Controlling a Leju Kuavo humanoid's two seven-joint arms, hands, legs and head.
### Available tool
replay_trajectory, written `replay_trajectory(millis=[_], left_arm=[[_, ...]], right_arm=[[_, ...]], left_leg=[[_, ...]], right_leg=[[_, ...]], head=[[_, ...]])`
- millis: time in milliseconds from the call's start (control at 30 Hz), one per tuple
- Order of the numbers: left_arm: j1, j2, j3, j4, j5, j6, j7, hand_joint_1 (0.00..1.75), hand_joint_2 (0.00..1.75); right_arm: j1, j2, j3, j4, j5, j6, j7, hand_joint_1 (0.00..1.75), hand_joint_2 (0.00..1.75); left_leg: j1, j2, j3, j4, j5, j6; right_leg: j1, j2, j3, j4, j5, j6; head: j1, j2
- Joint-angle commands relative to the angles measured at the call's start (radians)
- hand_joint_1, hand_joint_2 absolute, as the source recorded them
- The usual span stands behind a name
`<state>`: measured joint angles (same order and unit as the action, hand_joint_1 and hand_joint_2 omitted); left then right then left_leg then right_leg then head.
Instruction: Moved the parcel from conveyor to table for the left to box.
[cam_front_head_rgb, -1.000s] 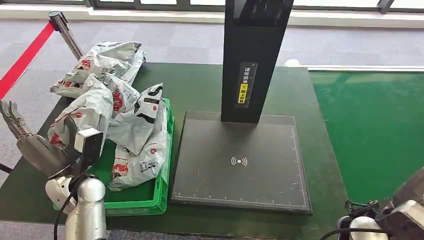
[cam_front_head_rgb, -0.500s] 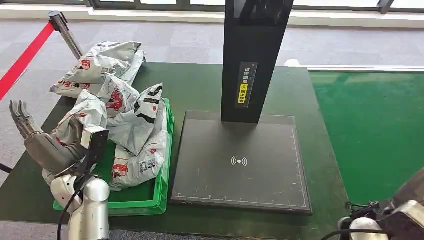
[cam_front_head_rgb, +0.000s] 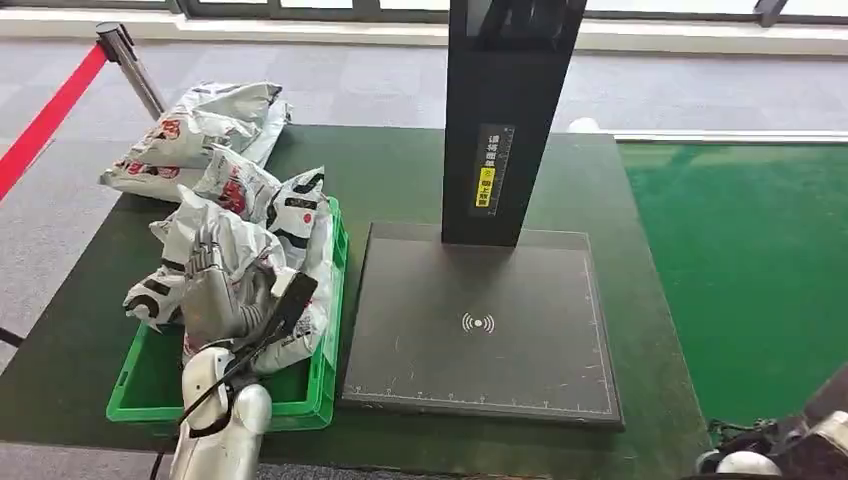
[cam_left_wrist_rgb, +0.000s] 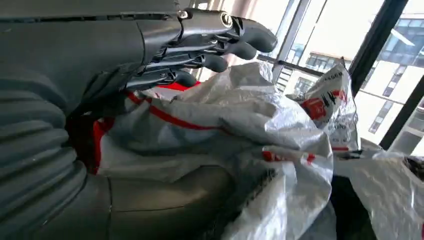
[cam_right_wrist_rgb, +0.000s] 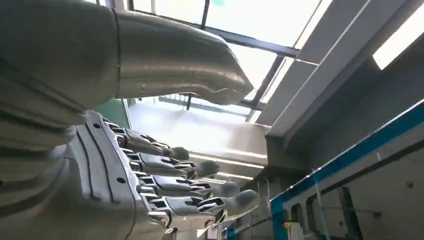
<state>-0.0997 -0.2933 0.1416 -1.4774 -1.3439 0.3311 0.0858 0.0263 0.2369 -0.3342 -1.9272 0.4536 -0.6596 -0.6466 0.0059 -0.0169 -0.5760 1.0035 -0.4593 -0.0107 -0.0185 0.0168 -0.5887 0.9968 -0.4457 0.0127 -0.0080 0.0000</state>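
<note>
Silver and grey, my left hand (cam_front_head_rgb: 222, 290) reaches over the near end of the green crate (cam_front_head_rgb: 325, 340) and lies on the pile inside it. From my left wrist I see the fingers (cam_left_wrist_rgb: 220, 47) stretched over the top of a crinkled white-and-red parcel (cam_left_wrist_rgb: 240, 130), with the thick thumb (cam_left_wrist_rgb: 165, 195) pressed against its other side, so the bag sits between them; I cannot tell whether that amounts to a firm grip or only contact. The parcel is still in the crate, on top of the other bags there.

My right hand (cam_right_wrist_rgb: 165, 185) hangs low beside me, off the table's near right corner; its fingers are straight, slightly apart, and hold nothing.

More plastic mailers fill the crate: one with black markings (cam_front_head_rgb: 296, 205) leans against the far wall, and another white-and-red one (cam_front_head_rgb: 232, 185) pokes out over the far rim. Beyond the crate, at the table's far left corner, a separate heap of grey mailers (cam_front_head_rgb: 200, 130) lies directly on the dark green table (cam_front_head_rgb: 400, 170).

Just right of the crate sits a flat black scanner pad (cam_front_head_rgb: 480, 330), with a black column (cam_front_head_rgb: 505, 120) rising from its far edge. Farther right runs the bright green conveyor belt (cam_front_head_rgb: 750, 260). A red barrier strap (cam_front_head_rgb: 50, 115) crosses the far left.
</note>
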Motion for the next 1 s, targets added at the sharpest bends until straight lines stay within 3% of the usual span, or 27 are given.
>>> replay_trajectory(millis=[33,300,433,467,500,600,633,833,867,933,1000], left_arm=[[0.028,0.051,-0.064,-0.011,-0.003,-0.013,0.017,0.0,1.75],[0.058,0.049,-0.059,-0.073,0.023,0.063,0.03,0.0,1.75],[0.068,0.037,-0.047,-0.12,0.088,0.219,-0.023,0.0,1.75],[0.08,0.035,-0.054,-0.168,0.162,0.331,-0.089,0.0,1.75],[0.085,0.034,-0.053,-0.182,0.162,0.331,-0.09,0.0,1.75],[0.103,-0.056,0.023,-0.323,0.35,0.367,-0.381,0.0,1.75],[0.105,-0.056,0.02,-0.351,0.395,0.367,-0.425,0.0,1.75],[0.098,-0.056,0.019,-0.35,0.404,0.367,-0.436,0.0,1.75],[0.1,-0.051,-0.043,-0.332,0.574,0.367,-0.561,0.0,1.75],[0.102,0.008,-0.156,-0.358,0.775,0.356,-0.616,0.0,1.75],[0.096,0.047,-0.235,-0.394,1.045,0.216,-0.68,0.0,1.75]], right_arm=[[-0.01,0.017,-0.063,0.019,-0.002,0.002,-0.001,0.0,1.75],[-0.018,0.018,-0.054,0.022,0.003,0.0,0.002,0.0,1.75],[-0.014,0.016,-0.051,0.019,-0.002,-0.002,0.006,0.0,1.75],[-0.013,0.014,-0.047,0.023,-0.006,0.002,0.004,0.0,1.75],[-0.014,0.014,-0.047,0.025,-0.006,0.001,0.004,0.0,1.75],[-0.024,0.008,-0.017,0.049,-0.016,0.018,-0.003,0.0,1.75],[-0.025,0.0,0.001,0.059,-0.016,0.03,0.002,0.0,1.75],[-0.028,-0.001,0.009,0.065,-0.017,0.035,0.003,0.0,1.75],[-0.028,-0.02,0.046,0.075,-0.022,0.097,0.019,0.0,1.75],[-0.04,-0.03,0.107,0.095,-0.024,0.142,0.022,0.0,1.75],[-0.06,-0.044,0.173,0.109,-0.072,0.207,0.021,0.0,1.75]], left_leg=[[0.001,0.001,0.002,-0.001,0.0,0.0],[0.001,0.001,0.001,-0.001,0.0,0.0],[0.001,0.002,0.001,-0.001,0.0,0.0],[0.001,0.002,0.002,-0.001,0.0,0.0],[0.001,0.001,0.0,0.0,0.0,0.0],[0.002,0.002,0.001,0.0,-0.001,0.0],[0.002,0.004,0.0,0.001,-0.002,0.0],[0.001,0.003,0.002,-0.001,-0.001,0.0],[0.001,0.004,0.002,-0.001,0.0,0.0],[0.001,0.001,0.001,-0.001,0.0,0.0],[0.002,0.003,0.0,-0.001,0.0,0.0]], right_leg=[[0.001,-0.002,0.003,-0.002,0.0,-0.002],[0.001,-0.001,0.002,-0.001,0.0,-0.001],[0.001,-0.001,0.002,-0.001,0.0,-0.001],[0.002,-0.002,0.003,-0.001,0.0,-0.001],[0.001,-0.001,0.001,0.0,0.0,-0.001],[0.002,-0.001,0.001,0.0,-0.001,-0.002],[0.002,0.001,0.001,0.0,-0.001,-0.001],[0.001,0.0,0.003,-0.001,0.0,-0.001],[0.002,0.0,0.003,-0.002,0.0,-0.001],[0.001,-0.002,0.002,-0.001,0.0,-0.001],[0.002,-0.001,0.002,-0.002,0.0,-0.001]], head=[[0.0,0.0],[0.0,0.0],[0.0,0.0],[0.0,0.0],[0.0,0.0],[0.0,0.0],[0.0,0.0],[0.001,0.0],[0.001,0.0],[0.001,0.0],[0.001,0.0]])
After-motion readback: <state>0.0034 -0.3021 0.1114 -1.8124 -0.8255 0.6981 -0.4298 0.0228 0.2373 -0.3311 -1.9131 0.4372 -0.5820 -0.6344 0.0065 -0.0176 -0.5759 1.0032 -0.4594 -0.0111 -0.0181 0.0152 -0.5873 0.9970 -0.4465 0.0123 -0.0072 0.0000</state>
